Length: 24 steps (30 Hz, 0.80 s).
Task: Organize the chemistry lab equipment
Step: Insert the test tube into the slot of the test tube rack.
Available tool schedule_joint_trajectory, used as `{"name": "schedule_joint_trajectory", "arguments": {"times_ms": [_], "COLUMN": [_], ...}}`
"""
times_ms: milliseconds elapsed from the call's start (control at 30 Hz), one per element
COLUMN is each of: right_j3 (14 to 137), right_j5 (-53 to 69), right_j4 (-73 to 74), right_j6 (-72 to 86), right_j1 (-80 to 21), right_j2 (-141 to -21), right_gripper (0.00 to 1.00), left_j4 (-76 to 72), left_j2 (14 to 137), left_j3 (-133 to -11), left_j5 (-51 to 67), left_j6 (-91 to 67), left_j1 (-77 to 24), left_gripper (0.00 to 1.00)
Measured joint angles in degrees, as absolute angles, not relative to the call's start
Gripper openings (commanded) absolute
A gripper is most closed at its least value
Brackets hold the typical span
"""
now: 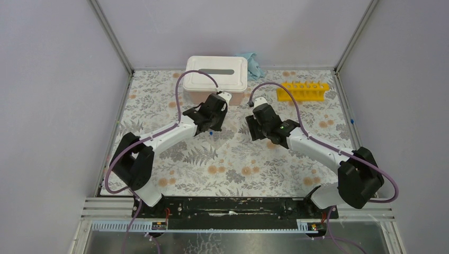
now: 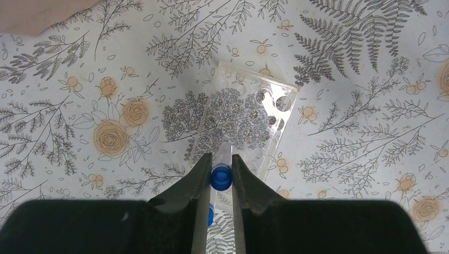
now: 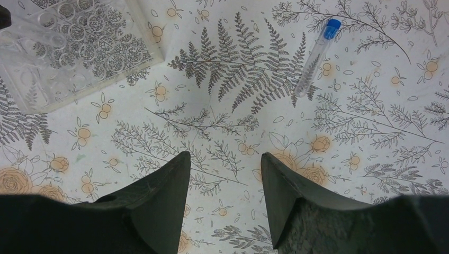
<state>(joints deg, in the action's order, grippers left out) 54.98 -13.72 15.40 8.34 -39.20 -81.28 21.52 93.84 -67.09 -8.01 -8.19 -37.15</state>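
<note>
Pinching a tiny blue-capped tube (image 2: 221,178) at its cap, the left gripper (image 2: 221,163) is drawn narrow, its black fingers (image 2: 204,172) pressed to either side of the blue plastic. The clear barrel points away from the fingertips, toward a clear tray (image 2: 249,114) with round holes lying just ahead and below.

The tube looks very light, stiff and smooth. It is a slim round cylinder that would likely swivel or slip in a loose pinch. The cap is the better place to hold it, being wider than the bare barrel. A gentle squeeze should be enough, and thin plastic walls may not stand much more.

The right gripper (image 3: 225,164) is spread wide and holds nothing. A second tube (image 3: 314,61) lies flat on the flower-printed tablecloth (image 3: 370,159), ahead of this gripper and off to its right, well apart from the fingertips. Being round, it may roll when touched, so the jaws should close across its length, near the cap. The yellow rack (image 1: 303,91), a rigid moulded bar with round holes, stands far ahead and to the right of this gripper.
</note>
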Motion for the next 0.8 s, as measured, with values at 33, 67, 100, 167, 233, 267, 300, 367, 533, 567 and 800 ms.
{"name": "schedule_joint_trajectory", "arguments": {"times_ms": [33,67,100,167,233,267,300,367,533,567,800], "right_j3": [54.98,54.98,54.98,54.98,54.98,54.98,55.0,55.0,55.0,55.0,55.02], "right_j5": [-13.52,-13.39,-13.3,-12.78,-12.53,-12.49,-12.45,-12.36,-12.32,-12.32,-12.27], "right_j4": [15.33,15.29,15.2,15.05,14.74,14.61,14.5,14.48,14.31,14.31,14.28], "right_j6": [8.34,8.34,8.34,8.32,8.21,8.19,8.19,8.19,8.16,8.16,8.16], "right_j1": [-39.03,-38.94,-38.85,-38.72,-38.57,-38.48,-38.44,-38.33,-38.11,-38.09,-37.8], "right_j2": [-81.43,-81.56,-81.73,-81.89,-82.04,-82.17,-82.37,-82.72,-83.42,-83.53,-84.31], "right_gripper": [0.59,0.59,0.59,0.59,0.59,0.59,0.59,0.59,0.59,0.59,0.59], "left_j4": [21.5,21.47,21.43,21.41,21.39,21.39,21.39,21.32,20.6,20.38,18.85], "left_j2": [93.97,94.06,94.15,94.28,94.43,94.52,94.61,94.78,94.87,94.87,94.87], "left_j3": [-67.09,-67.09,-67.09,-67.09,-67.09,-67.09,-67.09,-67.05,-66.85,-66.76,-66.08], "left_j5": [-8.03,-8.1,-8.19,-8.21,-8.23,-8.25,-8.27,-8.32,-8.45,-8.47,-8.95], "left_j6": [-8.14,-8.03,-7.97,-7.9,-7.88,-7.86,-7.86,-7.79,-7.73,-7.73,-7.7], "left_j1": [-37.15,-37.15,-37.15,-37.15,-37.15,-37.15,-37.15,-37.15,-37.15,-37.15,-37.15], "left_gripper": [0.12,0.12,0.12,0.12,0.12,0.12,0.12,0.13,0.14,0.15,0.16]}}
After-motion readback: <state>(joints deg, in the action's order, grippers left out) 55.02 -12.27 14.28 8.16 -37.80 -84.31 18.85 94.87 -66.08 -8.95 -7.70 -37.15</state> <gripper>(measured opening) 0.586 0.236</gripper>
